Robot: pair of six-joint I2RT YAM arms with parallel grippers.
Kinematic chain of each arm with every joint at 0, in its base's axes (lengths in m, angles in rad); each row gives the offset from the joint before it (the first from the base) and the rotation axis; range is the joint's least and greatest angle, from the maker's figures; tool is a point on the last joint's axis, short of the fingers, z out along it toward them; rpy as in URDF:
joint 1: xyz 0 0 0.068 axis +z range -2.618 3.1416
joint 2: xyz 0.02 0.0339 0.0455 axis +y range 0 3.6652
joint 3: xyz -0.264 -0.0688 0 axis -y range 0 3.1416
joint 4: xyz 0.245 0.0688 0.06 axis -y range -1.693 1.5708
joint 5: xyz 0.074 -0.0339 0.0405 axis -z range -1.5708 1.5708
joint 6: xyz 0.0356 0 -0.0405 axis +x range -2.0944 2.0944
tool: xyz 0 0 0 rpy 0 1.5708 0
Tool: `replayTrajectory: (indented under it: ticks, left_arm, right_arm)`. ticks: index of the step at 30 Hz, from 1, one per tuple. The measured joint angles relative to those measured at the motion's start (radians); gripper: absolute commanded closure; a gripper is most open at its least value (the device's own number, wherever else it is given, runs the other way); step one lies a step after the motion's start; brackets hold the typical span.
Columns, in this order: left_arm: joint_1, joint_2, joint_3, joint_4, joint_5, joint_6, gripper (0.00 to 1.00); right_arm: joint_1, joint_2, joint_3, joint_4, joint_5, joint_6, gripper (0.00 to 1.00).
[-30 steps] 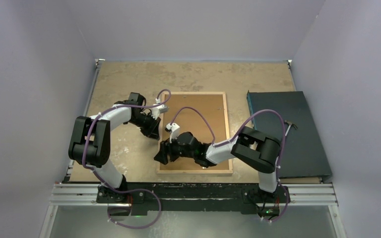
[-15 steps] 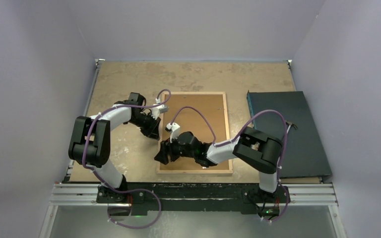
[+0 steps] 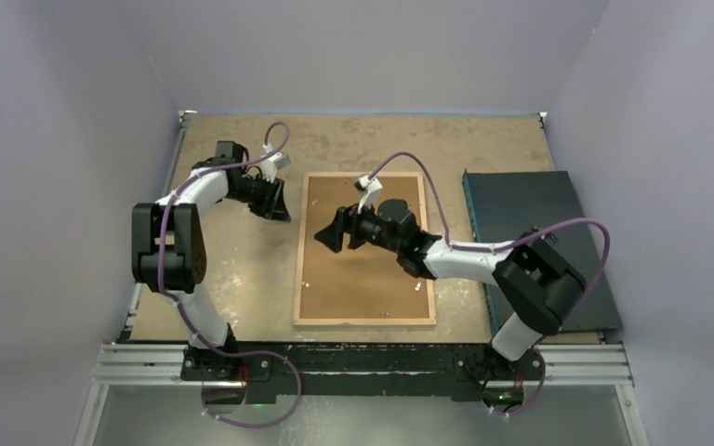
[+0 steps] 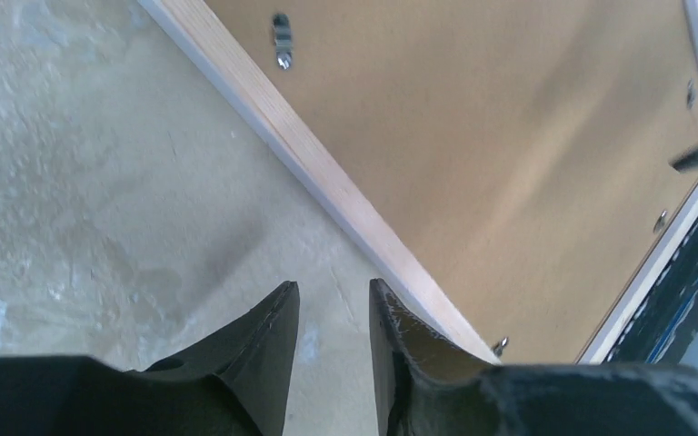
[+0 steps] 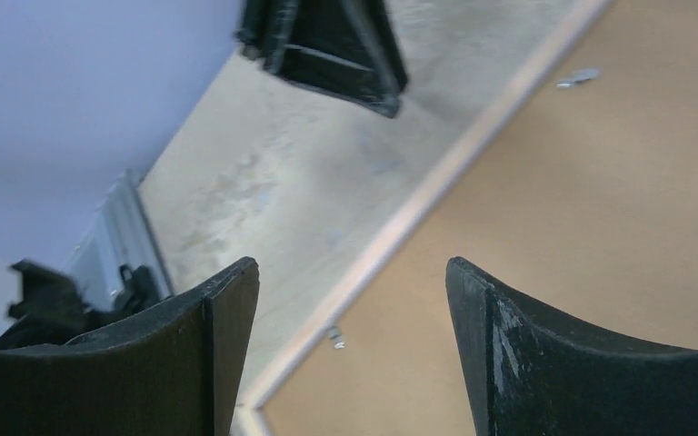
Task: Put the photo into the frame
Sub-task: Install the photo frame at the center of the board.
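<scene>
The frame (image 3: 298, 265) lies back-up in the middle of the table, its light wood rails around a plain brown backing board (image 3: 363, 279). The photo is not visible in any view. My left gripper (image 3: 277, 206) hovers over bare table just left of the frame's upper-left part, jaws a little apart and empty; its wrist view shows the wooden rail (image 4: 327, 182) beside the fingertips (image 4: 284, 304). My right gripper (image 3: 329, 238) hangs above the board's upper left, wide open and empty. Its wrist view looks across the board (image 5: 600, 200) and the rail (image 5: 418, 213) to the left gripper (image 5: 327, 45).
A dark flat mat (image 3: 539, 242) lies to the right of the frame, under the right arm's cable. Small metal clips (image 4: 281, 41) sit along the inside of the frame's rails. Grey walls close in the table on three sides.
The left arm pulled back and away from the frame's left rail, and its jaws parted. The right arm swung from the frame's lower-left part up over the board's upper part, opening wider.
</scene>
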Motion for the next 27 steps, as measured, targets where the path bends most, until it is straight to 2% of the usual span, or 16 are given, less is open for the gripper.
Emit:
replayTrajectory:
  ticks: [6,10,18,27]
  left_arm:
    - [0.002,0.106,0.071,0.084,0.044,-0.124,0.62]
    - [-0.004,0.166,0.106,0.135,0.06,-0.184,0.71]
    - [-0.029,0.235,0.116,0.195,0.09,-0.23,0.82]
    - [-0.029,0.258,0.103,0.232,0.117,-0.245,0.88]
  right_arm:
    - [-0.143,0.138,0.13,-0.06,-0.076,-0.014,0.14]
    - [-0.194,0.255,0.265,-0.1,-0.126,-0.015,0.14]
    - [-0.209,0.462,0.493,-0.166,-0.202,-0.016,0.16]
    - [-0.209,0.568,0.585,-0.186,-0.253,-0.009,0.18]
